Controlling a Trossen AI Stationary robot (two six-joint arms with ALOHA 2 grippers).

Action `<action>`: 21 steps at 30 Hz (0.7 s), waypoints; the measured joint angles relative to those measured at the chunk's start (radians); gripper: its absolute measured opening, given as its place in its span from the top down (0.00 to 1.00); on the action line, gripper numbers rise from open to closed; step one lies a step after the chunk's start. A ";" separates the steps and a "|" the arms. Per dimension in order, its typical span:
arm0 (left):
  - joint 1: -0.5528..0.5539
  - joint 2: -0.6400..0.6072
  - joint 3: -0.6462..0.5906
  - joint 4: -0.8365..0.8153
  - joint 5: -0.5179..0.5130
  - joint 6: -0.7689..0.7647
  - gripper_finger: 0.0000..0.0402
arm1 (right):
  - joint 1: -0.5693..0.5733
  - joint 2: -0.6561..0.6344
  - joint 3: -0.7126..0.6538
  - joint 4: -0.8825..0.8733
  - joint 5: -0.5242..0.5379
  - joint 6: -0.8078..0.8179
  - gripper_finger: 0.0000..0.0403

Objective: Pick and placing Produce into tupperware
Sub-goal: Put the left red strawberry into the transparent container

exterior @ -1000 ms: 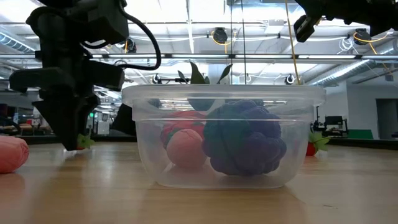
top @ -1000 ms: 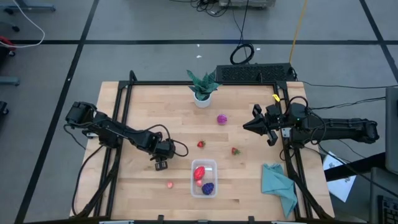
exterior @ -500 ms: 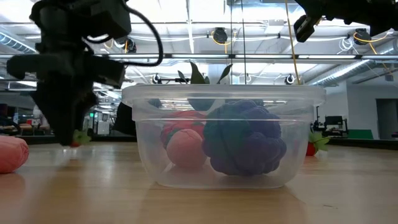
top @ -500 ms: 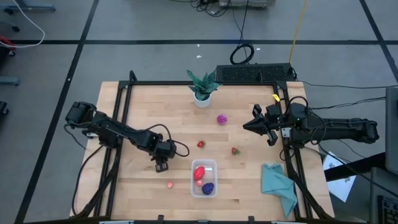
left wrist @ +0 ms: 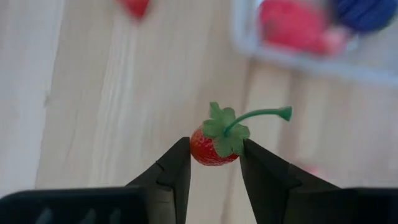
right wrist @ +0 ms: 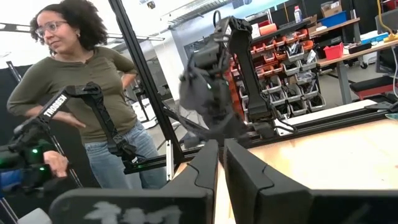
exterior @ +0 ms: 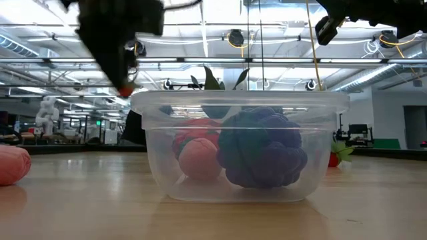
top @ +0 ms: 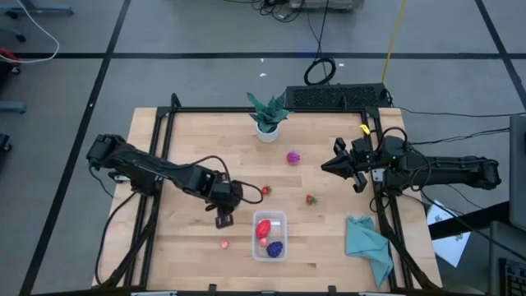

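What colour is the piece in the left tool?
Red with a green leafy cap and stem, a small strawberry; clearest in the left wrist view.

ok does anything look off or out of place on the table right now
Nothing stands out. The tupperware sits upright with produce inside, loose pieces lie on the table, the teal cloth is crumpled at the right edge, and the left claw holds a small strawberry cleanly.

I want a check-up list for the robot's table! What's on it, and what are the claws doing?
Surface: wooden table.
Job's things: clear tupperware holding red, pink and purple pieces; magenta fruit, two strawberries and a pink piece loose on the table.
Clutter: potted plant, teal cloth.
Claws: left claw shut on small strawberry; right claw shut, empty, at table edge.
Cables: black coil on floor.
Surroundings: person standing nearby.
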 joint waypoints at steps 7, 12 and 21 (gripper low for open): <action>-0.060 0.000 0.081 0.126 -0.007 0.039 0.70 | 0.000 0.000 0.000 0.000 0.000 -0.003 0.96; -0.097 0.061 0.133 0.180 -0.022 0.101 0.70 | 0.000 0.000 0.000 0.000 0.000 -0.003 0.96; -0.088 0.301 0.369 0.105 0.013 0.224 0.70 | 0.000 -0.001 0.000 0.015 0.000 0.000 0.96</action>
